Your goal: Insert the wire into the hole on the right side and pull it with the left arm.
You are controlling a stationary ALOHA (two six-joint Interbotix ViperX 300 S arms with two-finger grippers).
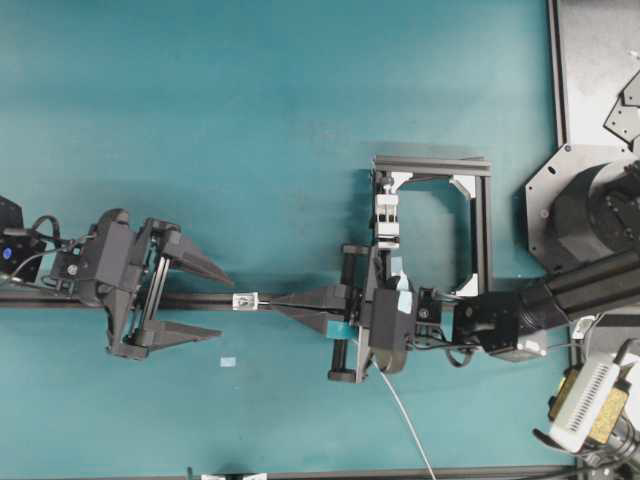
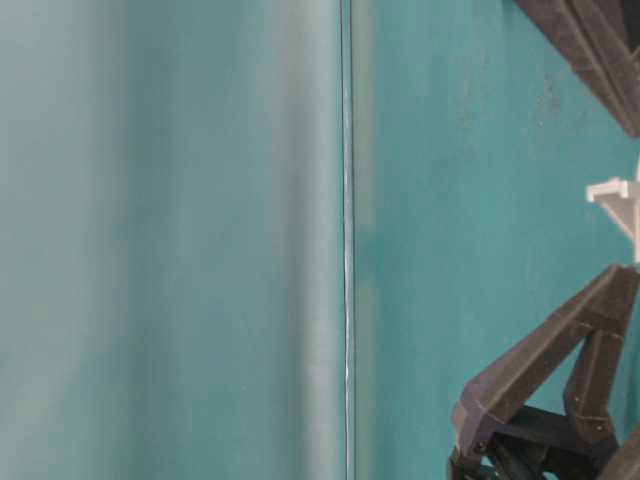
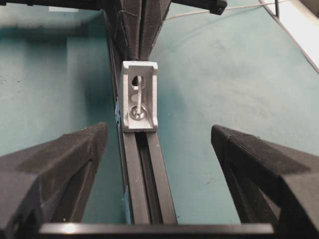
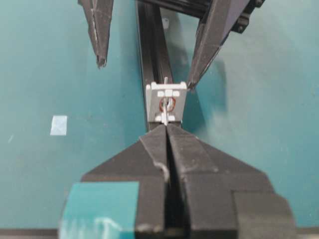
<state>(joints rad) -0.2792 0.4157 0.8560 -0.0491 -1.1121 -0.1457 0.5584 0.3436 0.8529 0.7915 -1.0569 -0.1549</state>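
Observation:
The small silver bracket sits on a black rail; its hole faces my left wrist camera. The thin pale wire pokes through that hole and slants down over the bracket's screw. My right gripper, marked with teal tape, is shut on the wire, with its tips right at the bracket. The rest of the wire trails toward the table's front edge. My left gripper stands open, its fingers on either side of the rail, just short of the bracket.
A white clamp block in a black frame stands just behind the right arm. A small pale tape scrap lies on the teal table. The right arm's base fills the right edge. The table-level view shows a black finger and the white bracket.

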